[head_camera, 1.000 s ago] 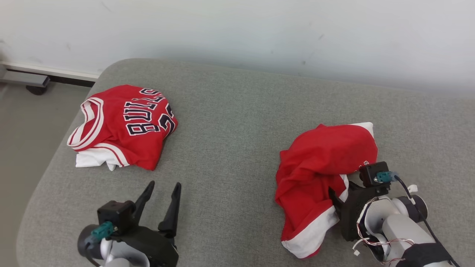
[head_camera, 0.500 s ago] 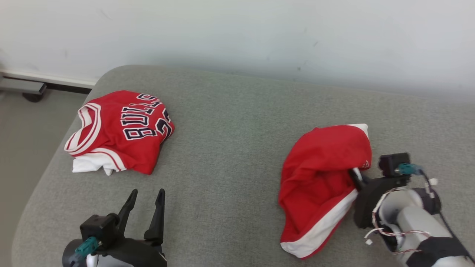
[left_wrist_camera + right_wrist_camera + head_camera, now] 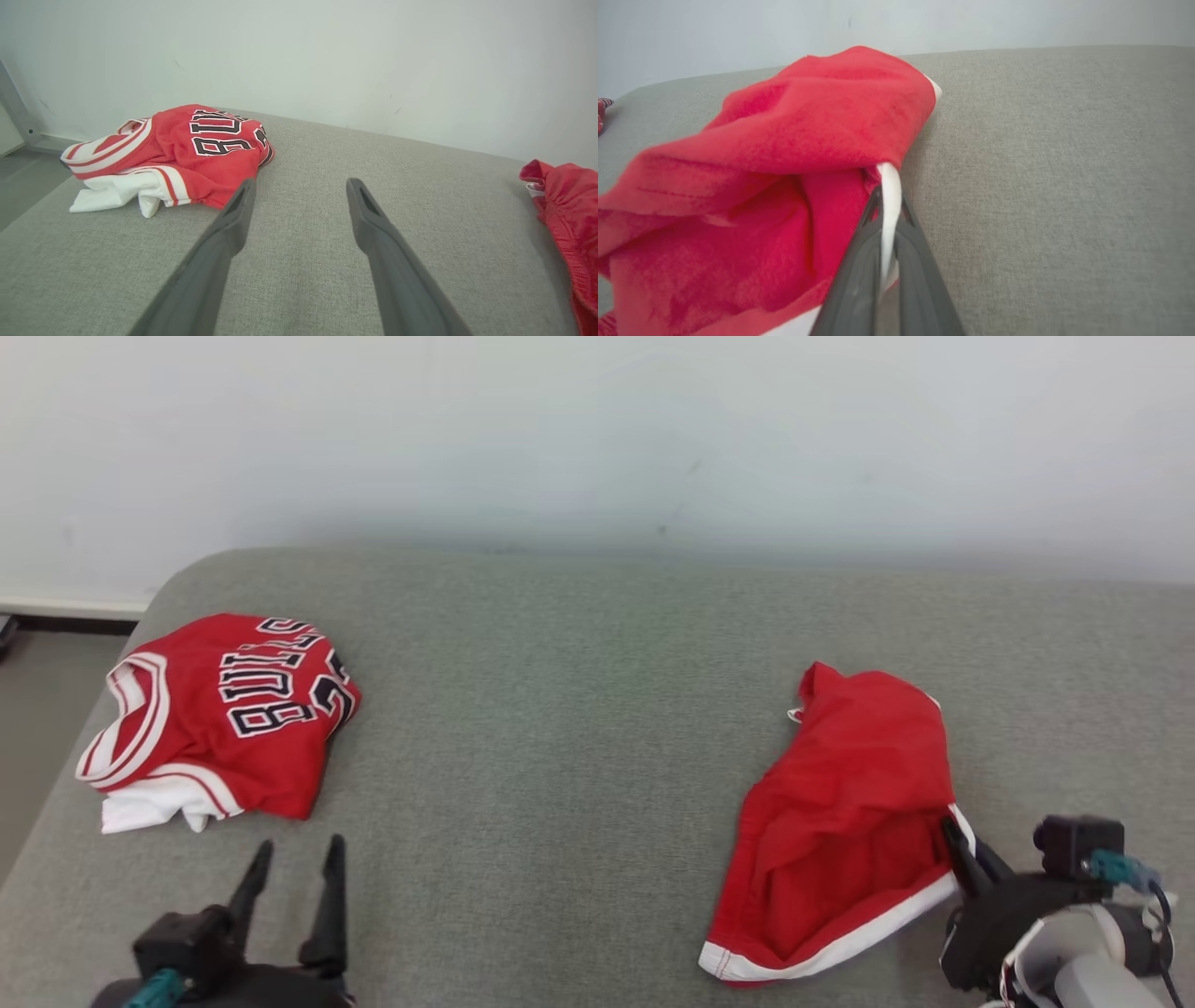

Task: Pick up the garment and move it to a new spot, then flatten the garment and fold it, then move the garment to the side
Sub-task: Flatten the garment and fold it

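The garment (image 3: pixel 850 803) is a crumpled red piece with a white hem, lying on the right of the grey cushion (image 3: pixel 560 756). My right gripper (image 3: pixel 954 835) sits at its near right edge, shut on the white hem. In the right wrist view the right gripper (image 3: pixel 888 198) pinches the white band, and the red garment (image 3: pixel 784 154) bulges up to the left of it. My left gripper (image 3: pixel 299 849) stands open at the lower left, holding nothing. The left wrist view has the left gripper (image 3: pixel 301 186) spread wide over bare cushion, with the garment (image 3: pixel 565 200) at the far right edge.
A red Bulls jersey (image 3: pixel 224 709) with white trim lies bunched at the cushion's left end, just beyond the left fingers; the same jersey (image 3: pixel 201 144) shows ahead-left in the left wrist view. A pale wall backs the cushion. The floor (image 3: pixel 37 709) drops off at the left.
My right gripper closed on the garment's white hem and drew to the right, pulling the cloth's near part with it. The head camera has shifted, so the whole scene sits lower and further left.
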`<state>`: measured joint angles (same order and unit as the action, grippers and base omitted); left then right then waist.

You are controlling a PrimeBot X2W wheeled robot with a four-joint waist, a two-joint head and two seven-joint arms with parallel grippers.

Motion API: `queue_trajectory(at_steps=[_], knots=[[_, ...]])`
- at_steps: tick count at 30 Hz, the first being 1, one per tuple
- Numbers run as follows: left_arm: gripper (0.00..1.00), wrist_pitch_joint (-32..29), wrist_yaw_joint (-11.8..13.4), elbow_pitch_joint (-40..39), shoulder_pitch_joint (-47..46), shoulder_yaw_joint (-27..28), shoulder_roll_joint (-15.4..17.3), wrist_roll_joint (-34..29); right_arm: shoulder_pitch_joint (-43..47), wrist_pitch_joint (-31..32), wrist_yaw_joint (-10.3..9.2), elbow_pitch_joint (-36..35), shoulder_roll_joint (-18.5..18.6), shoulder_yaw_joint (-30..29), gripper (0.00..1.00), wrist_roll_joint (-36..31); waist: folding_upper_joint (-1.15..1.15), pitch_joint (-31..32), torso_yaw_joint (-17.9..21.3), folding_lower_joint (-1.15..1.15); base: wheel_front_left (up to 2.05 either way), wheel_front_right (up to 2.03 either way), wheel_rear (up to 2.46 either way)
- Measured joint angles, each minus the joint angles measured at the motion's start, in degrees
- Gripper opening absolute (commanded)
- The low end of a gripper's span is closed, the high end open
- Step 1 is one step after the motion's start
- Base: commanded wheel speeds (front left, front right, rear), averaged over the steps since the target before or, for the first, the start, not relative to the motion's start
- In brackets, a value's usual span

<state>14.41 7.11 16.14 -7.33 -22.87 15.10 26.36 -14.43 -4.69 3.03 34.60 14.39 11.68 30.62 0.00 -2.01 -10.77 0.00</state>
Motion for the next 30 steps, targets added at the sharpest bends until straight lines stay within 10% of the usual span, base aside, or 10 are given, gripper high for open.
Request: queue_trajectory(at_steps=[14, 30], knots=[[1.00, 0.0, 0.0, -1.1, 2.6, 3.2, -0.6, -1.8, 5.7, -3.1, -0.18, -13.0, -0.4, -3.6, 0.00, 4.2, 0.00, 1.2, 5.4, 0.00, 0.00, 0.00, 0.00], [1.00, -0.3, 0.0, -1.7, 0.7, 1.0, -2.4, -3.4, -9.0, 2.1, 1.09, -17.9, -5.0, 8.3, 0.00, -2.2, 0.00, 1.2, -0.1, 0.00, 0.00, 0.00, 0.00]])
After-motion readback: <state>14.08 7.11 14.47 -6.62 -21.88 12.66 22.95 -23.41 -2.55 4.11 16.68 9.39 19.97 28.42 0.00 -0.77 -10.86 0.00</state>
